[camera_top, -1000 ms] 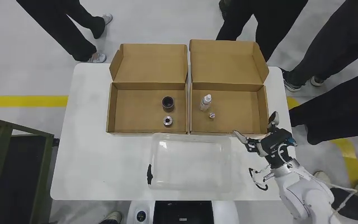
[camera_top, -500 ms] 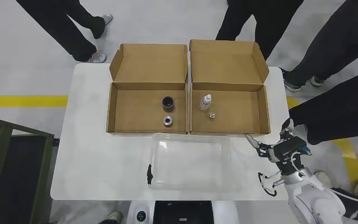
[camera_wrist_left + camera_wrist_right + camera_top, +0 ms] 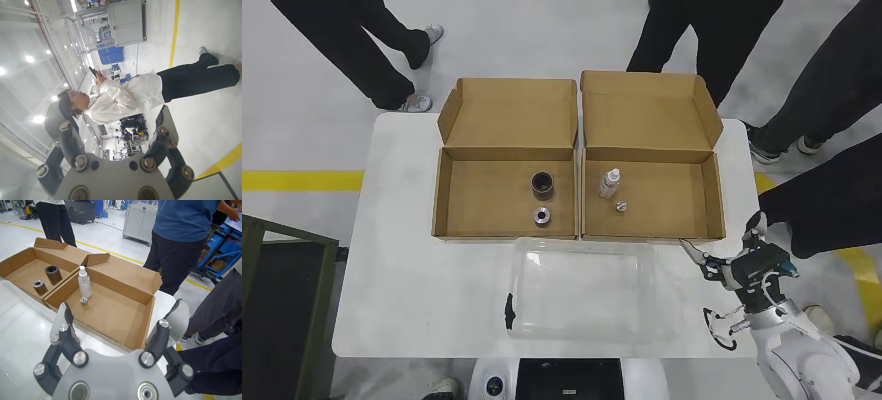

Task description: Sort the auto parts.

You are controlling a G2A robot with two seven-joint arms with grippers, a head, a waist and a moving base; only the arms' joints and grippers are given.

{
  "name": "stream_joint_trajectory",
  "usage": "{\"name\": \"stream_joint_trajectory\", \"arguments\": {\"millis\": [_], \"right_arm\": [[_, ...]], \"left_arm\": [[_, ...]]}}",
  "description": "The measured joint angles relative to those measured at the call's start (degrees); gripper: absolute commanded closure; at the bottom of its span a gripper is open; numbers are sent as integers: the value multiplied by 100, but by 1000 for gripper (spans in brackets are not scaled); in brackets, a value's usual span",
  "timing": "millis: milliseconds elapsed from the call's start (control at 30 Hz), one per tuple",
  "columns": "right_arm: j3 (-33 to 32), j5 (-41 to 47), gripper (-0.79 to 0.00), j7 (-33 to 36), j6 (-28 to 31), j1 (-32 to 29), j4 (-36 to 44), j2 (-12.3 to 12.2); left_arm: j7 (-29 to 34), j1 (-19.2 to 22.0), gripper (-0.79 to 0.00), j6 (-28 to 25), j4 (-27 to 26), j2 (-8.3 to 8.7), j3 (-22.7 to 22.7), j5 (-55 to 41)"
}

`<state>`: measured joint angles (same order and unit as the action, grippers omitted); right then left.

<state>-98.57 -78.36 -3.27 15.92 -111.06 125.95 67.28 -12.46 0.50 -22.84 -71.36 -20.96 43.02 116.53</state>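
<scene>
Top view: a white table carries two open cardboard boxes side by side, touching along their inner walls. The left box holds a dark sleeve and, just nearer the robot, a short metal cylinder; both stand upright and apart. The right box holds a spray bottle with a small metal part just beside it. A clear tray lies in front of the boxes, its far rim against their front walls. The right gripper sits over the table's right edge, by the right box's near corner, with its fingers spread wide and nothing between them

Left wrist view: the left gripper points up into the room, away from the table, with its fingers wide apart and empty

Right wrist view: the right gripper has its fingers spread wide and grips nothing, hanging above the near right corner of the right box. In that box the spray bottle stands upright and the small metal part stands close in front of it. Beyond, in the left box, the dark sleeve and the short metal cylinder stand upright near each other
</scene>
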Motion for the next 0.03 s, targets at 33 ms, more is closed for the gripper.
{"name": "stream_joint_trajectory", "arguments": {"millis": [33], "right_arm": [[0, 0, -785, 0, 0, 0, 0, 0]], "left_arm": [[0, 0, -784, 0, 0, 0, 0, 0]]}}
